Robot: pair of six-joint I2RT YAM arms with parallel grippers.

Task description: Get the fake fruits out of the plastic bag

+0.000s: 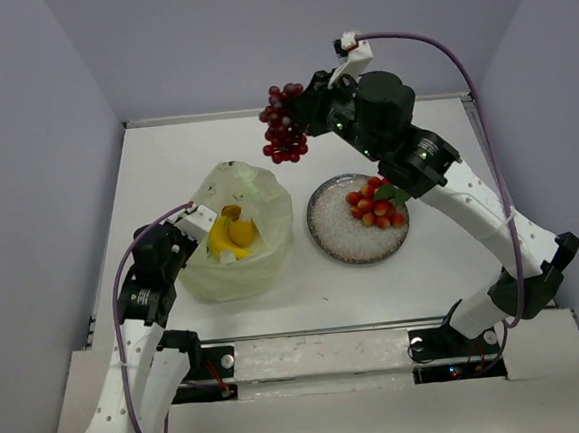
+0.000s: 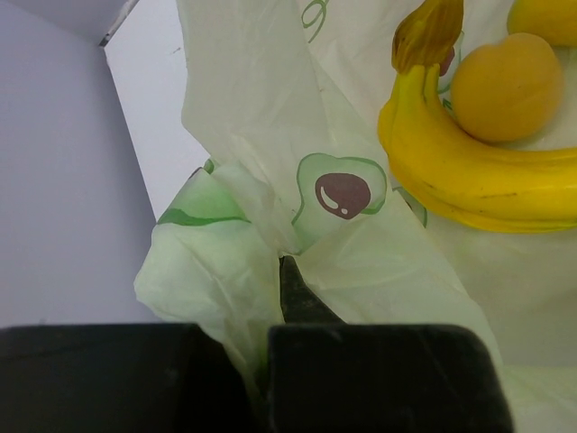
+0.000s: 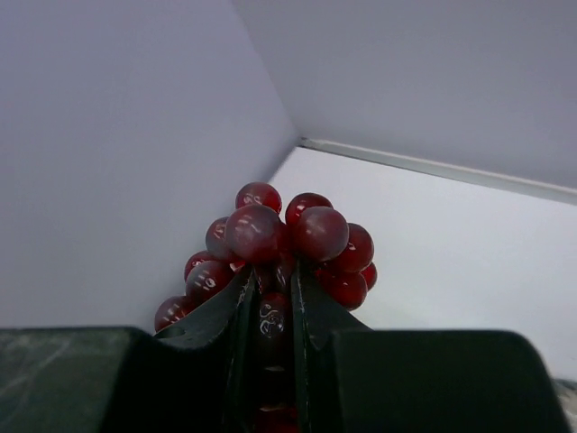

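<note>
The pale yellow-green plastic bag (image 1: pixel 241 242) lies open left of centre with yellow bananas (image 1: pixel 221 240) and a small round orange fruit (image 1: pixel 241 231) inside. My left gripper (image 1: pixel 194 222) is shut on the bag's left rim; in the left wrist view the film (image 2: pixel 261 225) bunches over its fingers (image 2: pixel 297 293), with the bananas (image 2: pixel 478 171) and round fruit (image 2: pixel 507 87) beyond. My right gripper (image 1: pixel 299 103) is raised at the back, shut on the dark red grape bunch (image 1: pixel 283 127), whose grapes (image 3: pixel 284 234) surround its fingertips. The red berry bunch (image 1: pixel 374 205) lies on the plate.
A speckled grey round plate (image 1: pixel 346 237) sits right of the bag. Grey walls close the table's left, back and right sides. The right arm's forearm reaches over the plate's right edge.
</note>
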